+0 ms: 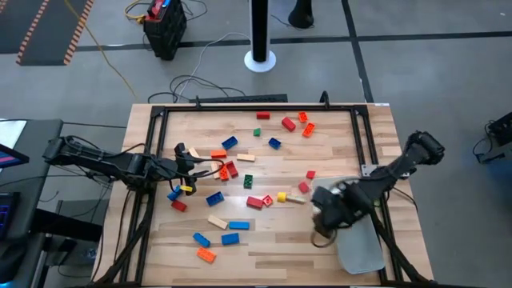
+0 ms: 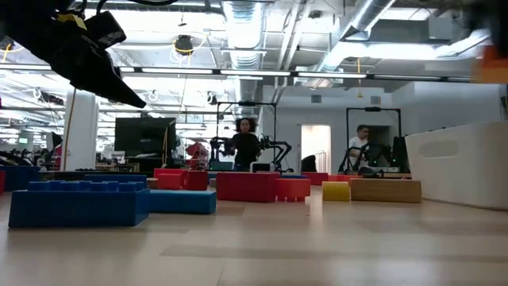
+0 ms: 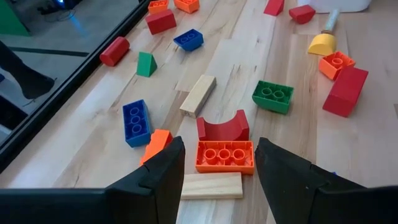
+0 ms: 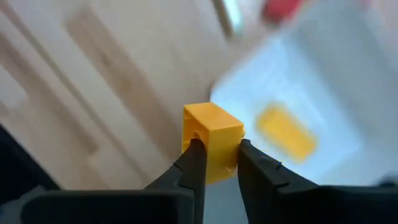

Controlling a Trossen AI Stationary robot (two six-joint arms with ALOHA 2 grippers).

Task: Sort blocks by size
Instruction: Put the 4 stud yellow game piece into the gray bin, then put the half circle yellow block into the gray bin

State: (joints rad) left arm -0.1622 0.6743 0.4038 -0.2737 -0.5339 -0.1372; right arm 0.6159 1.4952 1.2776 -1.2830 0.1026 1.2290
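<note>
Left gripper [image 3: 219, 163] hangs well above the table beside the left-centre cluster of blocks [image 1: 240, 180], fingers spread and pointed toward an orange brick [image 3: 225, 156], apparently lined up for a pick; that arm reaches in nearly flat from the table's left edge. Most blocks lie scattered unsorted on the table [image 1: 264, 240]. Right gripper [image 4: 216, 163] pinches a small yellow-orange block [image 4: 212, 138] above the white tray [image 1: 362, 250] at the table's right-front corner, likely for a drop; another yellow piece [image 4: 286, 132] already sits inside. Right arm folds back over that corner.
</note>
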